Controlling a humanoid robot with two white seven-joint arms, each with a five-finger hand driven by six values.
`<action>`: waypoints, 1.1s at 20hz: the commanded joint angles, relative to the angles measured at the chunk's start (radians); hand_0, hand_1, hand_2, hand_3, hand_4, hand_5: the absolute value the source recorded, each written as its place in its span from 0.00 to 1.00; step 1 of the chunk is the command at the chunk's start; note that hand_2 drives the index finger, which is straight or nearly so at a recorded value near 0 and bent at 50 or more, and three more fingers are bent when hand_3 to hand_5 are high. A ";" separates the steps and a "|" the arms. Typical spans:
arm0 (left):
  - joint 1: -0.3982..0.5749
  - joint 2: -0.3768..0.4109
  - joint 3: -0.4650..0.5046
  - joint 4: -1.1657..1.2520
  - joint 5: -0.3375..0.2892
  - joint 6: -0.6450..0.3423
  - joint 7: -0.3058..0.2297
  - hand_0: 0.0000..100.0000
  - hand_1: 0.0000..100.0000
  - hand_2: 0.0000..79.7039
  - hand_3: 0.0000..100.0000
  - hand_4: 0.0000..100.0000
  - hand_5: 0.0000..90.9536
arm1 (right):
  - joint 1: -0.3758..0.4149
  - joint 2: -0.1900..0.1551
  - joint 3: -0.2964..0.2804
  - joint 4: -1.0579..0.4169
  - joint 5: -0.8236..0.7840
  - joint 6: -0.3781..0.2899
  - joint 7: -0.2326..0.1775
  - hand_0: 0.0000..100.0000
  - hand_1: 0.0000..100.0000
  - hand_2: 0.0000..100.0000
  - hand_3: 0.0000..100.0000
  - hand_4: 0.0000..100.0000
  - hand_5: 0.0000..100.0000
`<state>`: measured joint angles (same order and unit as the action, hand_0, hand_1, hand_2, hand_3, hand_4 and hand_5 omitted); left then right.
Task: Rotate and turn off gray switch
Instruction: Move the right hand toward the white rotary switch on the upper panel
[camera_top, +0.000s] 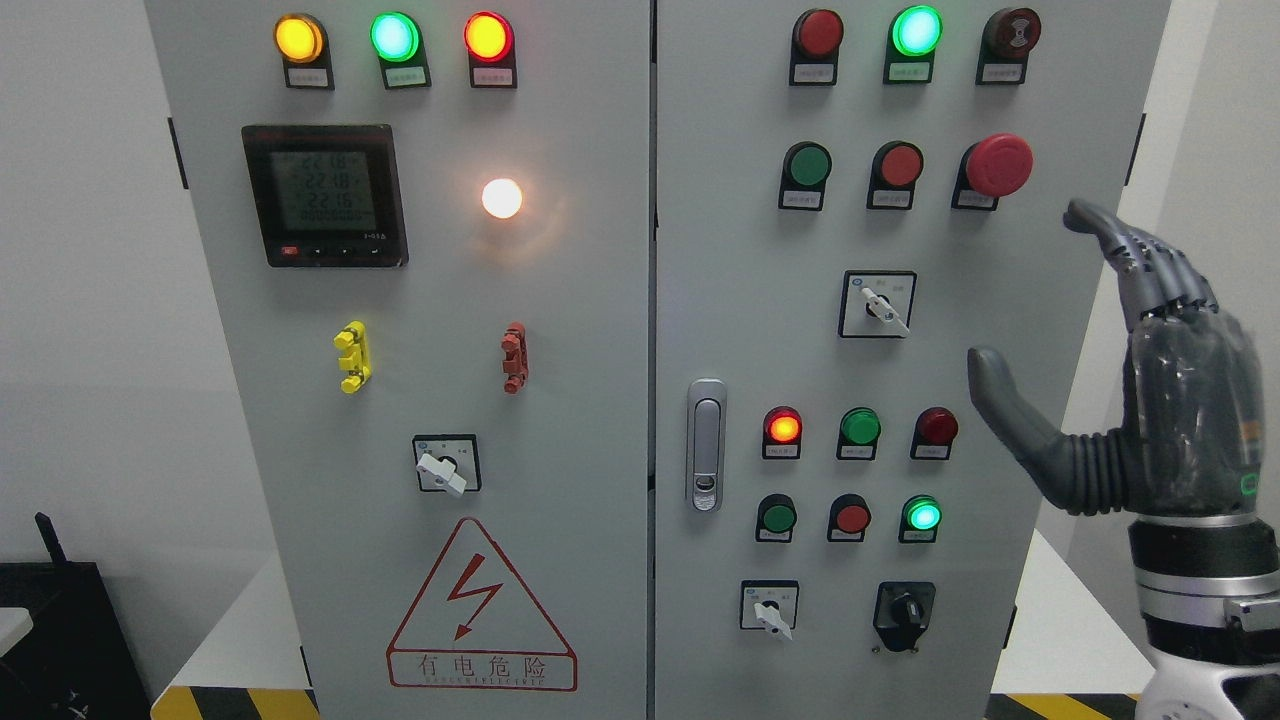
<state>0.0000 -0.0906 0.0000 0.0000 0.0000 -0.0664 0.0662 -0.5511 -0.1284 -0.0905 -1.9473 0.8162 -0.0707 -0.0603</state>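
At the nine o'clock side, the pale grey metal cabinet (600, 400) is showing its left door with three lit indicator lamps (394, 38), a dark digital meter (324, 195) and a red lightning warning triangle (481, 606). Several small rotary selectors with light grey lever knobs are sitting on square plates; which one the task means is not certain, but the gray switch (878, 304) on the right door, just at nine o'clock of the raised hand, is looking the likeliest. It is pointing toward four o'clock. It should be handling as a stiff, detented knob, small and smooth, so pinching the lever across its flat sides and twisting from the wrist is seeming the best hold. At three o'clock the dark robotic right hand (1150, 400) is hovering apart from the panel, its fingers (1160, 270) curled and held together, thumb spread wide, gripping nothing. The room is showing white walls and a floor with yellow-black hazard tape (240, 702)
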 joint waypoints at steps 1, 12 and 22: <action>-0.009 0.000 0.008 -0.026 0.020 0.000 0.000 0.12 0.39 0.00 0.00 0.00 0.00 | 0.000 0.104 0.029 0.037 0.000 0.046 0.016 0.18 0.43 0.30 0.74 0.79 0.99; -0.009 -0.001 0.008 -0.026 0.018 0.000 0.000 0.12 0.39 0.00 0.00 0.00 0.00 | -0.012 0.135 0.052 0.060 -0.002 0.189 0.019 0.03 0.48 0.45 0.86 0.86 1.00; -0.009 0.000 0.009 -0.026 0.020 0.000 0.000 0.12 0.39 0.00 0.00 0.00 0.00 | -0.069 0.174 0.066 0.090 -0.049 0.276 0.019 0.00 0.47 0.50 0.89 0.87 1.00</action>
<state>0.0000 -0.0906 0.0000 0.0000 0.0000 -0.0662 0.0662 -0.5909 -0.0124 -0.0388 -1.8892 0.7822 0.1858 -0.0408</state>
